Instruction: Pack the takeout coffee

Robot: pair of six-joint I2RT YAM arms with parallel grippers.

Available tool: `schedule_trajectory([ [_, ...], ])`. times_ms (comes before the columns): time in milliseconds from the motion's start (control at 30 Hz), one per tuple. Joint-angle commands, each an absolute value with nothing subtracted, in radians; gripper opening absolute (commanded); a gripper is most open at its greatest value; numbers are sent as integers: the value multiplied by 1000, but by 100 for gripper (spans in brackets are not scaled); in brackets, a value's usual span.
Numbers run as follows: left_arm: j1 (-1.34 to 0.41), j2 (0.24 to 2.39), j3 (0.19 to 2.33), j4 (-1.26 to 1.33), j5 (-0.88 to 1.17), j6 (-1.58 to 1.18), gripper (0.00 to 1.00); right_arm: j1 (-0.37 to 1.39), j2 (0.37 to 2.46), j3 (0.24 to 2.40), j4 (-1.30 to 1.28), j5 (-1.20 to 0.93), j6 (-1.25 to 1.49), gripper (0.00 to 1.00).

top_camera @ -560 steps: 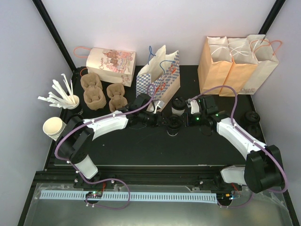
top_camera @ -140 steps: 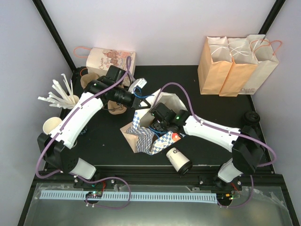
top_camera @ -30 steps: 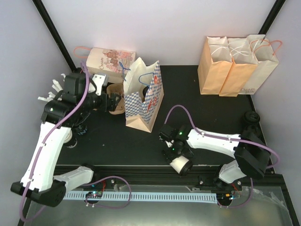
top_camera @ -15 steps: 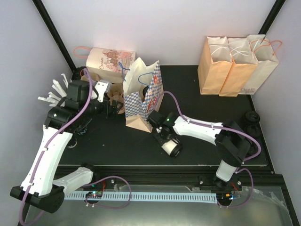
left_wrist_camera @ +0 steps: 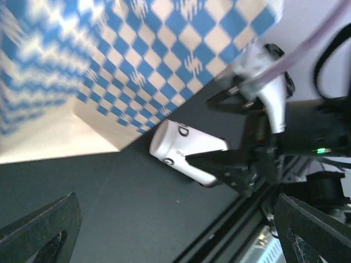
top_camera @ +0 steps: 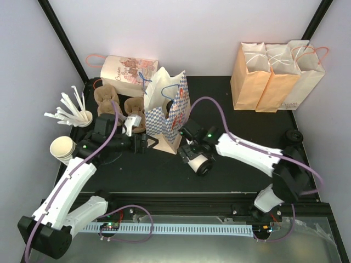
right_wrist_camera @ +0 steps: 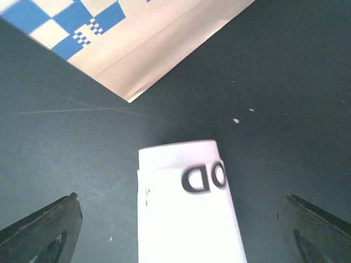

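One takeout coffee (top_camera: 196,160), a white cup with black print and a black lid, lies on its side on the black table just right of the base of the standing blue-checked bag (top_camera: 167,112). My right gripper (top_camera: 190,153) is over it, open. In the right wrist view the cup (right_wrist_camera: 184,213) lies between the wide-spread fingers with gaps on both sides, its bottom toward the bag (right_wrist_camera: 137,44). My left gripper (top_camera: 145,144) is open and empty at the bag's left foot. The left wrist view shows the cup (left_wrist_camera: 184,148) beside the bag (left_wrist_camera: 137,66).
Brown pulp carriers (top_camera: 118,104) and a printed bag (top_camera: 129,70) lying flat sit behind the left arm. A cup of white cutlery (top_camera: 74,112) and a stack of plain cups (top_camera: 63,148) stand at the left edge. Tan bags (top_camera: 274,71) stand back right, black lids (top_camera: 293,137) at the right edge.
The right gripper brought the lying cup from the front edge up to the bag's base and opened. The left arm swung down from beside the bag to its left foot.
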State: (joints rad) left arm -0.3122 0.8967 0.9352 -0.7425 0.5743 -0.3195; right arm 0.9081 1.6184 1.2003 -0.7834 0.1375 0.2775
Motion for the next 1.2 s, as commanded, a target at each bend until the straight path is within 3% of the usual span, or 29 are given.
schedule_trajectory([
  [0,-385,908,840,-516,686,-474,99,910,1428,1093,-738,157,372,100],
  [167,-520,1002,793,-410,607,-572,99,905,1222,964,-740,211,506,100],
  [367,-687,1146,790,-276,482,-666,99,887,1071,833,-716,74,643,99],
  [533,-751,1251,794,-243,385,-653,98,846,916,659,-563,-66,764,88],
  [633,-755,1319,788,-238,363,-628,91,823,860,575,-501,-133,799,82],
  [867,-755,1413,789,-203,397,-663,78,820,829,381,-250,-303,891,77],
  [1167,-755,1469,770,-203,392,-680,72,821,915,314,-80,-398,865,74],
])
